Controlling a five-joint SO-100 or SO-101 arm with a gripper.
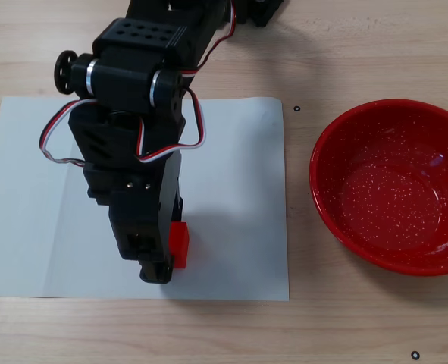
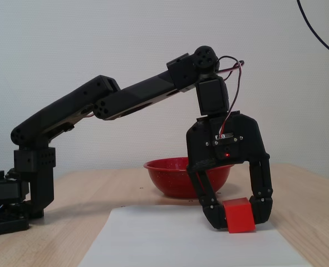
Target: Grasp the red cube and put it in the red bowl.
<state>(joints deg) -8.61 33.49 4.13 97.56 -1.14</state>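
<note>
The red cube (image 2: 239, 216) rests on the white paper sheet (image 2: 153, 239), and my gripper (image 2: 239, 214) is shut on it, one finger pressed against each side. From above, the gripper (image 1: 163, 249) and wrist cover most of the cube (image 1: 180, 244); only its right edge shows. The red bowl (image 1: 394, 189) sits empty on the wooden table, well right of the paper in that view. In the side fixed view the bowl (image 2: 170, 179) stands behind the gripper, partly hidden by it.
The paper sheet (image 1: 239, 174) lies flat on the wooden table (image 1: 360, 45). My arm's base (image 2: 8, 206) stands at the left in the side fixed view. A black cable (image 2: 320, 33) hangs at the upper right. Small black dots (image 1: 296, 108) mark the tabletop.
</note>
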